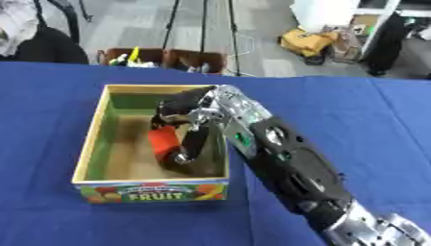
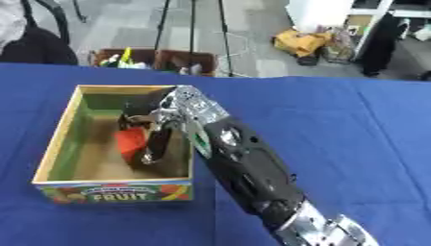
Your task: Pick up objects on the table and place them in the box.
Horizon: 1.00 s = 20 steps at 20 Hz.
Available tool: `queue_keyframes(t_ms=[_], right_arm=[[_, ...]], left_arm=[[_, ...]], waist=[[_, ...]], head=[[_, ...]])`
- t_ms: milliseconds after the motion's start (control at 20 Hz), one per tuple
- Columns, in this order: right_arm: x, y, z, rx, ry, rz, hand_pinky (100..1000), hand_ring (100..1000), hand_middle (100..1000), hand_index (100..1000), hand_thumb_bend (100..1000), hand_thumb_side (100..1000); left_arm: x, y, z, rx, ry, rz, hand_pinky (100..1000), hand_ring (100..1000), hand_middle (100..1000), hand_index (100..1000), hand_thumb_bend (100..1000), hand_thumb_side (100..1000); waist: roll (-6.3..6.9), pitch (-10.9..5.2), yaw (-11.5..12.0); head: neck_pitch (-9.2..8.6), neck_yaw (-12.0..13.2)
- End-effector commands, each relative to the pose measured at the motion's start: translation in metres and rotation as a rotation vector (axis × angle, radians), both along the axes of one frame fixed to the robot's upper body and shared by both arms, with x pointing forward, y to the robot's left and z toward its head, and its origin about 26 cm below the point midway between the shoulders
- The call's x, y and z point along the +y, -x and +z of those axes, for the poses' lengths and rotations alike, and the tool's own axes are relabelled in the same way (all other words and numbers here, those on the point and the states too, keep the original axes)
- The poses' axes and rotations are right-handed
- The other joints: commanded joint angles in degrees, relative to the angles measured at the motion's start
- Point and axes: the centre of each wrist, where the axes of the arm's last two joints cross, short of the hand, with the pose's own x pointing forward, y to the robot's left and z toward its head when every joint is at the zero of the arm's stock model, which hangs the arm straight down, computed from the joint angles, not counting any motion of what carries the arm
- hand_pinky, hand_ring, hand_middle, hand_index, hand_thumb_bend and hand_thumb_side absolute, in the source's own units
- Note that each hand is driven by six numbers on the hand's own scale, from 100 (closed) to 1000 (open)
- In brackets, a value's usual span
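A: Where is the red rounded object [image 1: 163, 140]?
B: Inside the open cardboard box labelled FRUIT [image 1: 91, 149], on the blue tablecloth [image 1: 353, 115].
A: Right hand [image 1: 192, 115] status?
B: Reaching into the box, fingers curled around the object.

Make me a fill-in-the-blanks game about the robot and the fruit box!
1. The right hand reaches into the ____.
2. The thing at its fingers is coloured ____.
3. The cloth on the table is ____.
4. The word printed on the front is ____.

Missing words: box; red; blue; FRUIT
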Motion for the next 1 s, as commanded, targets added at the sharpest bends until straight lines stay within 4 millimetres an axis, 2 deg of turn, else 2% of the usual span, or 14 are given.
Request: queue_keyframes(t_ms=[50, 100, 200, 400, 450, 600, 800, 1000], right_arm=[[0.003, 0.002, 0.016, -0.027, 0.023, 0.036, 510, 703, 487, 459, 100, 361], [0.003, 0.002, 0.016, -0.027, 0.023, 0.042, 523, 719, 514, 510, 100, 358], [0.004, 0.003, 0.017, -0.024, 0.033, 0.055, 588, 778, 647, 647, 100, 352], [0.004, 0.005, 0.021, -0.017, 0.054, 0.077, 672, 846, 788, 791, 100, 398], [0.003, 0.006, 0.023, -0.020, 0.056, 0.080, 680, 855, 805, 812, 107, 409], [0.002, 0.009, 0.029, -0.031, 0.059, 0.081, 696, 870, 839, 848, 206, 438], [-0.001, 0.011, 0.033, -0.041, 0.055, 0.080, 699, 875, 847, 851, 263, 461], [-0.002, 0.016, 0.041, -0.072, 0.022, 0.088, 712, 888, 860, 875, 369, 519]], left_arm=[[-0.001, 0.002, 0.008, -0.032, -0.006, -0.011, 223, 446, 467, 441, 100, 812], [-0.001, 0.002, 0.008, -0.032, -0.006, -0.011, 223, 446, 467, 441, 100, 812], [-0.001, 0.002, 0.008, -0.033, -0.006, -0.010, 223, 445, 467, 441, 100, 812], [-0.001, 0.002, 0.008, -0.032, -0.006, -0.010, 223, 445, 467, 441, 100, 811], [-0.001, 0.002, 0.008, -0.031, -0.006, -0.010, 224, 445, 467, 441, 100, 811], [0.000, 0.002, 0.008, -0.030, -0.007, -0.009, 224, 444, 467, 441, 100, 812], [0.000, 0.002, 0.007, -0.028, -0.007, -0.007, 224, 444, 467, 441, 100, 811], [0.001, 0.003, 0.007, -0.027, -0.006, -0.005, 225, 443, 467, 441, 100, 811]], waist=[[0.23, -0.97, 0.14], [0.21, -0.96, 0.16], [0.19, -0.96, 0.12], [0.18, -1.03, -0.07], [0.18, -1.07, -0.12], [0.24, -1.20, -0.23], [0.39, -1.36, -0.39], [0.59, -1.56, -0.69]], head=[[-0.56, -0.30], [-0.56, -0.34], [-0.56, -0.40], [-0.56, -0.37], [-0.53, -0.35], [-0.42, -0.35], [-0.21, -0.41], [-0.22, -0.31]])
